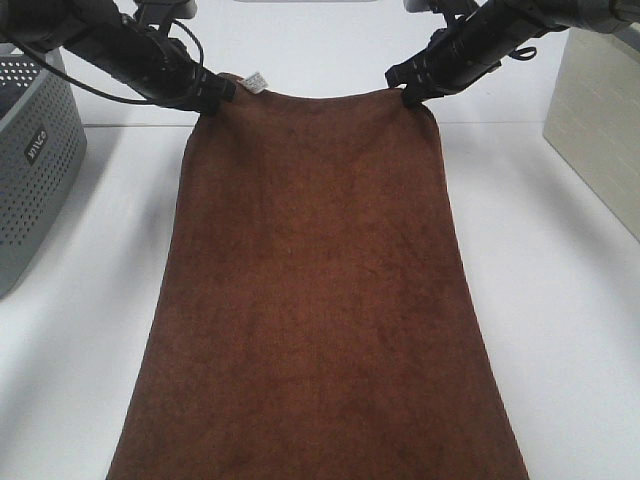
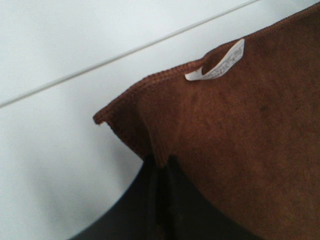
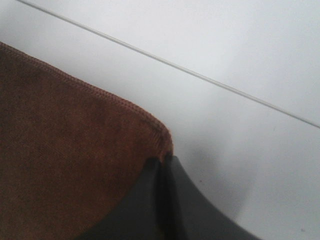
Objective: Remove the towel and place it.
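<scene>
One towel [image 1: 315,300], one tag [image 1: 254,80], one basket [image 1: 35,150], one box [image 1: 600,110], two arms [image 1: 130,52] [image 1: 480,42]

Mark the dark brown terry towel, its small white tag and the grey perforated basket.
dark brown terry towel [image 1: 315,300], exterior high view, cloth's middle
small white tag [image 2: 222,63], left wrist view, its middle
grey perforated basket [image 1: 40,195], exterior high view, side wall

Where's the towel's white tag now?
In the exterior high view, the white tag sits at the far-left corner of the towel, beside the left gripper clamped there.

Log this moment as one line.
towel: spread out, near edge out of frame | left fingers: shut on tag corner | right fingers: shut on other far corner | grey basket: at left
</scene>
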Motion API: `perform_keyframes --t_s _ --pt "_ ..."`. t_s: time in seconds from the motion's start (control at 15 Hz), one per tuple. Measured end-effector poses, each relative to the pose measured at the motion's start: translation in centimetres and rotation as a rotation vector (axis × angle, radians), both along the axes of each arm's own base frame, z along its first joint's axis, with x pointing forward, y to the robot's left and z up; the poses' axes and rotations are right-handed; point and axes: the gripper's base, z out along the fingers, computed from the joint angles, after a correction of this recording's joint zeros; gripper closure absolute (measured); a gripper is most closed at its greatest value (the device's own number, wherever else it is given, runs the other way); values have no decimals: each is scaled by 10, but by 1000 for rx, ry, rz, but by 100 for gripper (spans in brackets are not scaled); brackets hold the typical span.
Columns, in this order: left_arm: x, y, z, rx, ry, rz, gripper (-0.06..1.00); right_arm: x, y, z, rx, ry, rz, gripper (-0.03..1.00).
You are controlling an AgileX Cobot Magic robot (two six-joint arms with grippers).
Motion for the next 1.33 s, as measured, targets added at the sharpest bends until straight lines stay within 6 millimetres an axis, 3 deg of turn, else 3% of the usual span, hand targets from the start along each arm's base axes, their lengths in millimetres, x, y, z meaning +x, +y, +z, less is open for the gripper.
perform_keyframes --t_s 0.33,0.67,0.8,1.0,1.33 --pt "14 5 8 16 -171 77 94 12 -2 8 15 -148 -57 96" --pt "20 7 -11 32 -184 99 94 16 -3 9 6 -199 -68 96" --pt "22 8 -16 35 -193 109 94 18 -3 0 10 -199 -80 96" --pt "26 9 -32 44 -210 132 94 24 -3 -32 7 -169 -99 96" --pt "36 9 -55 51 -230 153 94 33 -1 -51 14 -169 -101 96"
